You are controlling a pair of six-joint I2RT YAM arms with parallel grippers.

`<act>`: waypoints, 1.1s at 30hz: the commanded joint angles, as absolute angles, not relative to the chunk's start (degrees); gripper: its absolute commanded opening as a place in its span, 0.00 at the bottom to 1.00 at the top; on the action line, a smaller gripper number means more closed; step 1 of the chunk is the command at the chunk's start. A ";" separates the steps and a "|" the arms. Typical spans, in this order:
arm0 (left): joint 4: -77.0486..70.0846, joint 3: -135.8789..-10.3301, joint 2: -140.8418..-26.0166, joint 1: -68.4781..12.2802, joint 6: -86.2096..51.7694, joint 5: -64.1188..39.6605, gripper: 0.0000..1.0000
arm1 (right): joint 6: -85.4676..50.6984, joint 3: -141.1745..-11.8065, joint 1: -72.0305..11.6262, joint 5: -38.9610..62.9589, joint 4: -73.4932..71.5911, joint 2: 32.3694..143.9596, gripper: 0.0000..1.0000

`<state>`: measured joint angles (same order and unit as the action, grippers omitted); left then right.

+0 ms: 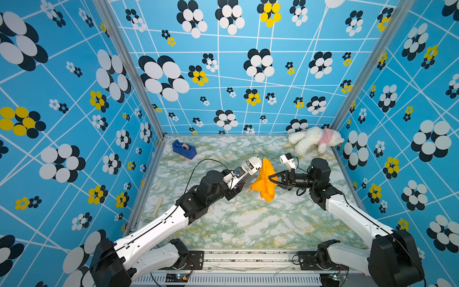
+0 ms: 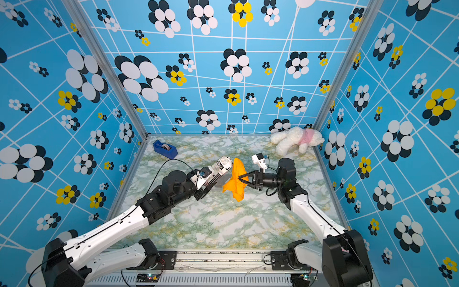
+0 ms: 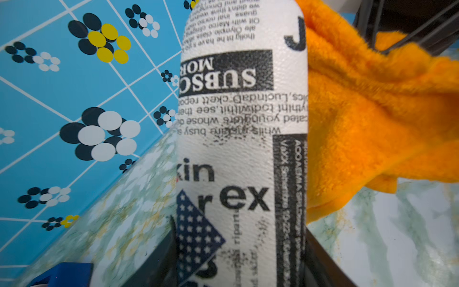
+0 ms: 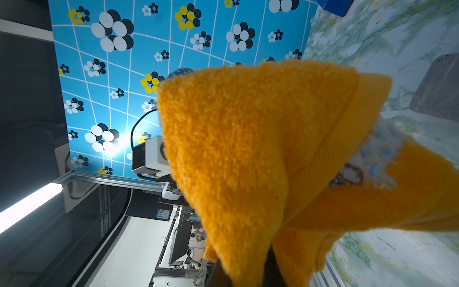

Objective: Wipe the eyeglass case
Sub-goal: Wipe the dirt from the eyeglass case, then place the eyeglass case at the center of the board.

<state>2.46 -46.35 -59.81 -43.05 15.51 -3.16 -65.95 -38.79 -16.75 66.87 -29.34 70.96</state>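
Orange cloth (image 1: 264,182) hung from the right pincer (image 1: 269,177), pinched tight, touching the eyeglass case (image 1: 250,166) over the middle of the table (image 1: 248,223). The left pincer (image 3: 238,268) was clamped on the case. A hard push could knock it loose.

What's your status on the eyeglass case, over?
Left gripper shut on newsprint eyeglass case. Right gripper shut on orange cloth, cloth against case. Tape dispenser and plush dog stand clear.

White-shelled arms (image 1: 159,228), black joints (image 1: 213,184), thin black cable (image 1: 211,159), white wrist camera (image 1: 288,160), black right hand (image 1: 270,178).
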 commanded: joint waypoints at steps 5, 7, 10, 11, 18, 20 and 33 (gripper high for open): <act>3.76 -50.25 -61.13 -37.52 2.10 -30.57 0.09 | -97.76 -45.79 -19.48 67.53 -80.57 87.44 0.00; 5.31 -50.47 -62.22 -37.09 1.81 -32.97 0.08 | -97.07 -47.42 -19.83 67.93 -80.58 88.59 0.00; 10.43 -50.99 -63.03 -36.88 3.22 -31.58 0.07 | -96.63 -49.73 -19.76 68.51 -80.51 87.23 0.00; 11.70 -50.69 -62.87 -36.51 3.72 -30.89 0.07 | -96.86 -50.63 -19.62 68.95 -80.23 86.95 0.00; 18.77 -48.90 -61.82 -31.94 5.71 -27.07 0.06 | -96.84 -53.29 -12.88 70.83 -76.37 84.47 0.00; 19.40 -48.35 -61.28 -31.07 5.71 -24.99 0.05 | -92.53 -53.46 -11.33 70.76 -70.03 83.58 0.00; 28.20 -53.18 -69.11 -30.61 24.11 -22.40 0.07 | -21.79 -69.43 -11.50 42.68 30.53 76.66 0.00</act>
